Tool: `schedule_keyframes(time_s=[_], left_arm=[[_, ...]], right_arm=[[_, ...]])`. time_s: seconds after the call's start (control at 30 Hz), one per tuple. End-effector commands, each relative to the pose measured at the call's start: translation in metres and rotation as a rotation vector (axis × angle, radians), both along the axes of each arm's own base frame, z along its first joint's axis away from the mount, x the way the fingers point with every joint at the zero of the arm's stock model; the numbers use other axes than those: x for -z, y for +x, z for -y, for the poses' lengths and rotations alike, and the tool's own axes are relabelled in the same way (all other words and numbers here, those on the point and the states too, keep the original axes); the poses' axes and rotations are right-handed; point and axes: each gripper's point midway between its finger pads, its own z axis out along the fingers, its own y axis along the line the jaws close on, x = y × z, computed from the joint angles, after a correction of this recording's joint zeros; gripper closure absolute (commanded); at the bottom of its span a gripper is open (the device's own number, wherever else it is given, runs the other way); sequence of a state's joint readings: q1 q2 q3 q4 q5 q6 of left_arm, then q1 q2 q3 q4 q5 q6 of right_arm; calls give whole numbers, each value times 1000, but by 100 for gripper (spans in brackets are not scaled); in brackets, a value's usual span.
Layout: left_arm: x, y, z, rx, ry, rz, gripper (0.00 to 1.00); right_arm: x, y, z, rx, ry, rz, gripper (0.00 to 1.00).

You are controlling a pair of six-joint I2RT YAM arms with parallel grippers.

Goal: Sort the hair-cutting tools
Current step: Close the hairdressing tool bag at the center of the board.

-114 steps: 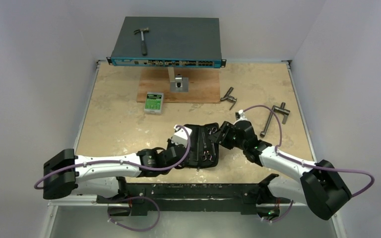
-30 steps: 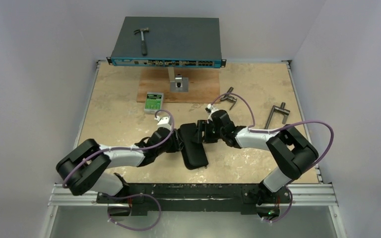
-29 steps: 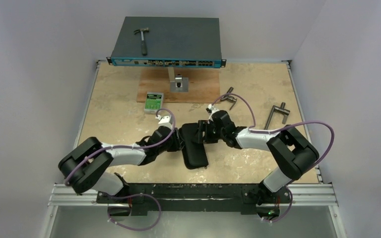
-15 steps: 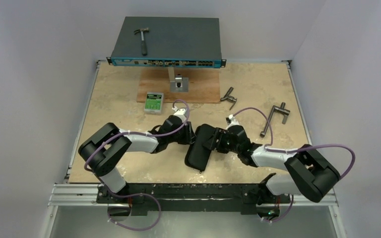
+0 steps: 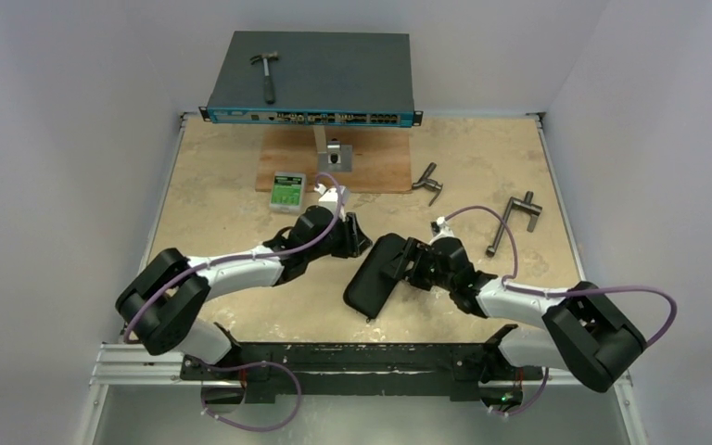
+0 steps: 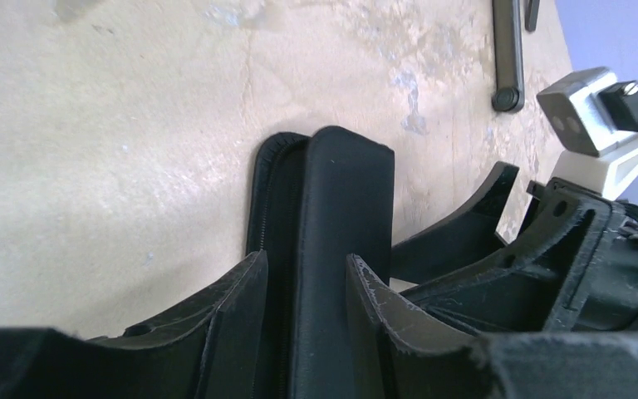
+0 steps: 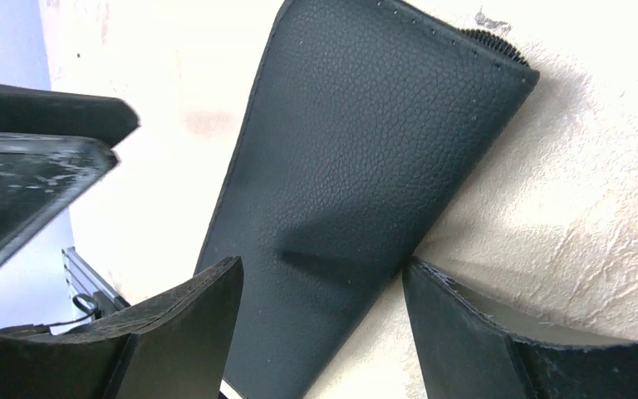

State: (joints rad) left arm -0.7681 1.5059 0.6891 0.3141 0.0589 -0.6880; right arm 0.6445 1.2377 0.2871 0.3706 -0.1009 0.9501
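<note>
The case (image 7: pixel 357 166) is matt black with a fine pebbled, leather-like grain, a stitched border and coarse zip teeth along one edge. The table (image 5: pixel 222 222) is pale, mottled and stone-like, slightly rough. The left gripper (image 6: pixel 303 258) and right gripper (image 7: pixel 322 264) have matt black plastic fingers, scuffed pale at their edges. The T-handle tool (image 5: pixel 527 208) is dull grey metal
</note>
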Motion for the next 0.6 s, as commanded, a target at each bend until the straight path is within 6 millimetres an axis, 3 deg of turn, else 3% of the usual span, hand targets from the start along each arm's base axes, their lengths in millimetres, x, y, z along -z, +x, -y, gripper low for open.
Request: schedule_keyframes(time_s=[0.0, 0.23, 0.57], left_arm=[[-4, 3, -24, -101, 32, 28, 60], [-1, -8, -16, -14, 26, 22, 60], [13, -43, -33, 27, 128, 87, 60]], right_arm=[[0, 5, 1, 16, -4, -9, 29], [7, 10, 2, 21, -7, -29, 30], [13, 13, -3, 8, 6, -48, 49]])
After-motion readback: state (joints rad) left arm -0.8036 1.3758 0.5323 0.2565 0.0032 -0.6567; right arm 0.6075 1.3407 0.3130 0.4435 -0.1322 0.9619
